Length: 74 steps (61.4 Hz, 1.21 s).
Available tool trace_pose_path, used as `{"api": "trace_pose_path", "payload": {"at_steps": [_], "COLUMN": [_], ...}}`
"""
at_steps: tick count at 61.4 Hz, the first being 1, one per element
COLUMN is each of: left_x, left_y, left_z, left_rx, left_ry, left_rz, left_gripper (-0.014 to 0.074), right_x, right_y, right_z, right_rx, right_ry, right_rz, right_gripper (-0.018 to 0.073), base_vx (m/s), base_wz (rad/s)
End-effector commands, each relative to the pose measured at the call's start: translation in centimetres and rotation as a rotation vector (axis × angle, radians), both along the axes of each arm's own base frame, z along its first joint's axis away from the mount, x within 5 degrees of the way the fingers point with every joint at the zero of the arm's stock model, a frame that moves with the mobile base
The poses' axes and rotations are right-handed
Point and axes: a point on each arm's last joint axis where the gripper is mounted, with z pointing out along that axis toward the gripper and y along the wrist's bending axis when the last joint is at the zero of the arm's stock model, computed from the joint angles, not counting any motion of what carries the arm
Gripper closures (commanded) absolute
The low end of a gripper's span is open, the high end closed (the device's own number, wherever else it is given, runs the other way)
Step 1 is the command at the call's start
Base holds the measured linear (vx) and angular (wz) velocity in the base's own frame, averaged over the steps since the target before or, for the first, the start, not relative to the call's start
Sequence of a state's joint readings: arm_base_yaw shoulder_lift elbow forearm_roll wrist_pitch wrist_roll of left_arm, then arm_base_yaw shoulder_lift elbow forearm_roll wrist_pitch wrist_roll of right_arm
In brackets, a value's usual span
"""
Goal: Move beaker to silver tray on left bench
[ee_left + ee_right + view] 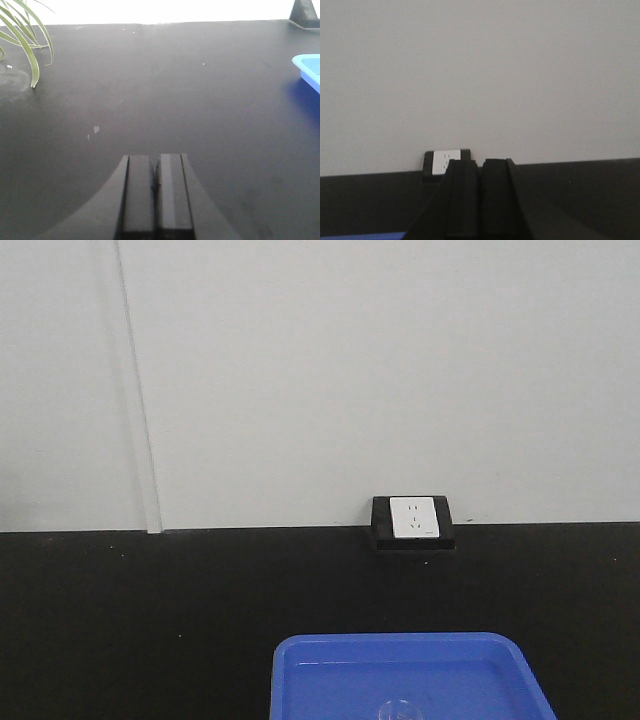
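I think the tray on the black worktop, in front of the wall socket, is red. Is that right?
No, the tray is blue, not red; the front-facing view shows it. It does lie on the black worktop, in front of the wall socket.

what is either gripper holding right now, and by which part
Nothing is held. The left gripper and the right gripper are both shut, with nothing between their jaws.
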State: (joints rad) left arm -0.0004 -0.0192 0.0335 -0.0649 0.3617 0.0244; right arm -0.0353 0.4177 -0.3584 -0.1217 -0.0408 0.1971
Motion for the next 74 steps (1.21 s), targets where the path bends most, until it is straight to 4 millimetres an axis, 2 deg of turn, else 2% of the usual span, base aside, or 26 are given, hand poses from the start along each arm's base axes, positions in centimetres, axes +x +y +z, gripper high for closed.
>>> {"api": "trace_pose_path", "payload": {"at_steps": [1,9,15,35,45,52,58,67,74], "left_x": [0.2,0.2,0.2,0.2,0.2,0.2,0.2,0.2,0.2], "left_y": [0.0,0.0,0.0,0.0,0.0,0.0,0.0,0.0,0.0], "left_z": [0.1,0.1,0.1,0.1,0.1,0.1,0.1,0.1,0.1], "left_rx": [-0.005,-0.005,-0.005,-0.005,-0.005,-0.005,-0.005,-0.005,-0.005], "left_ry": [-0.066,-0.066,-0.066,-0.066,-0.066,-0.066,-0.066,-0.066,-0.066], "left_rz": [0.001,0.001,0.001,0.001,0.001,0.001,0.001,0.001,0.001], "left_gripper": [0.0595,0.0595,0.0595,0.0595,0.0595,0.0595,0.0595,0.0595,0.0595], "right_x": [1.0,2.3,3.3,6.7,9.0,10.9,11.8,12.5,13.0], "right_y": [0.0,-0.1,-0.1,-0.1,0.2,2.0,4.6,8.0,9.3], "right_z": [1.2,0.5,-0.1,-1.4,-2.9,-4.7,-6.2,-9.1,-11.3], "right_rx": [-0.018,-0.004,-0.002,0.008,-0.068,-0.251,-0.339,-0.324,-0.308], "right_ry": [-0.047,0.018,0.064,0.082,0.121,0.131,0.109,0.188,0.267], "right_rz": [0.002,0.002,0.003,0.023,0.065,0.238,0.435,0.609,0.644], "right_gripper": [0.0555,0.0517,0.0456,0.0150,0.0066,0.0044,0.0032,0.0001,-0.0028], "base_vx": [0.00,0.00,0.00,0.00,0.00,0.00,0.00,0.00,0.00], "base_wz": [0.00,0.00,0.00,0.00,0.00,0.00,0.00,0.00,0.00]}}
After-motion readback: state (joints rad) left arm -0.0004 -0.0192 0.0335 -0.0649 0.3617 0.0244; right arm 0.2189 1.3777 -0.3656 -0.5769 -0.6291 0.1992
